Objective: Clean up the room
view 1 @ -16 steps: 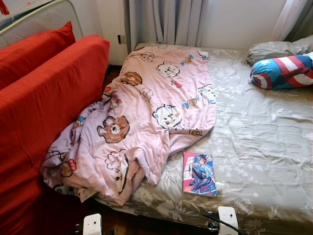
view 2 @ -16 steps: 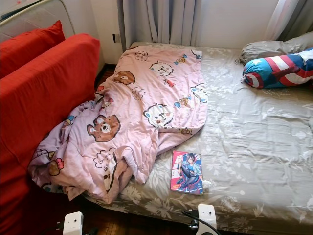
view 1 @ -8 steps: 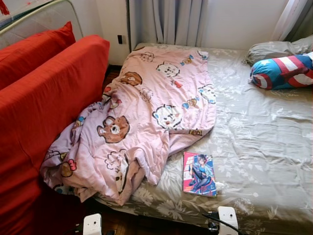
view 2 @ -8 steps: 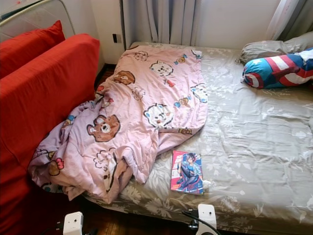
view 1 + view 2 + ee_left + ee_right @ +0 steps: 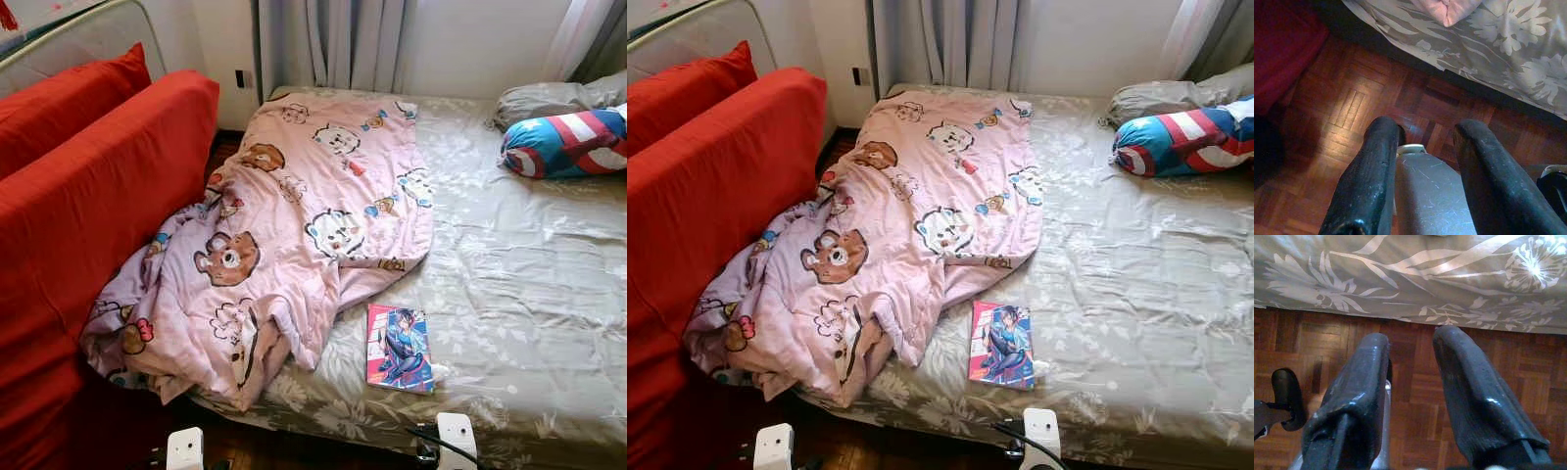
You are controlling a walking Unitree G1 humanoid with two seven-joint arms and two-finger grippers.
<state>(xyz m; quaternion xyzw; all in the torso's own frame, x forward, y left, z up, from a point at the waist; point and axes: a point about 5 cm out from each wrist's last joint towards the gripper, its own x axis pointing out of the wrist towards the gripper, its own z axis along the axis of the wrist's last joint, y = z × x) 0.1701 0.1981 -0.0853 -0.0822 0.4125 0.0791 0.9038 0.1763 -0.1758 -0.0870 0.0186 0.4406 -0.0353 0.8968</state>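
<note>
From the eye views, a pink cartoon quilt (image 5: 294,225) is seen crumpled across the left half of the bed (image 5: 529,284), spilling over its near corner against the red sofa (image 5: 88,196). A comic book (image 5: 399,347) lies flat just beside the quilt's edge (near the foot). A striped pillow (image 5: 566,142) rests far right. In the left wrist view, the left gripper (image 5: 1425,137) is held spread over parquet floor (image 5: 1352,98). In the right wrist view, the right gripper (image 5: 1410,345) is likewise parted, empty.
</note>
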